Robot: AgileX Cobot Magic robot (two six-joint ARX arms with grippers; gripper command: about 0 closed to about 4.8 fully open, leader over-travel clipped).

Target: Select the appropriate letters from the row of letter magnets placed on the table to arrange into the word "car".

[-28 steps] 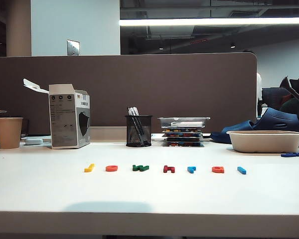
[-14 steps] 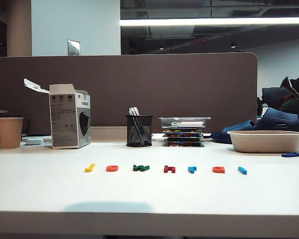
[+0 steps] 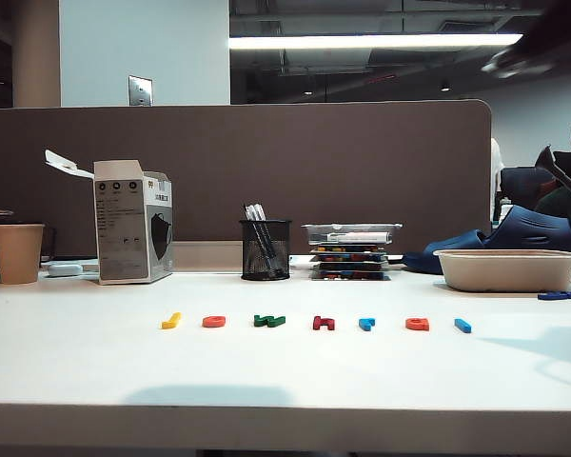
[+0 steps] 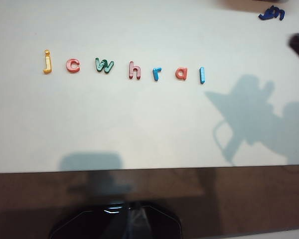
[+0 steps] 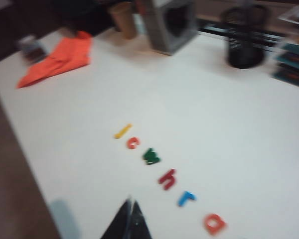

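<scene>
Both claws shut tight, holding nothing. Right claw [image 5: 131, 211] up high, red c [image 5: 133, 143] ahead. Open wide first, drop straight over it. Left claw [image 4: 132, 211] parked back.

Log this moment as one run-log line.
right gripper: shut, above table near row | left gripper: shut, seen in left wrist view | orange-red c magnet, orange-red a magnet, light-blue r magnet: unpicked

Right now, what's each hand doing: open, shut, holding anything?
Left hand: in the left wrist view, logged shut, no letter missing from the row.
Right hand: shut, empty, high above the table, off to the right past the l.
</scene>
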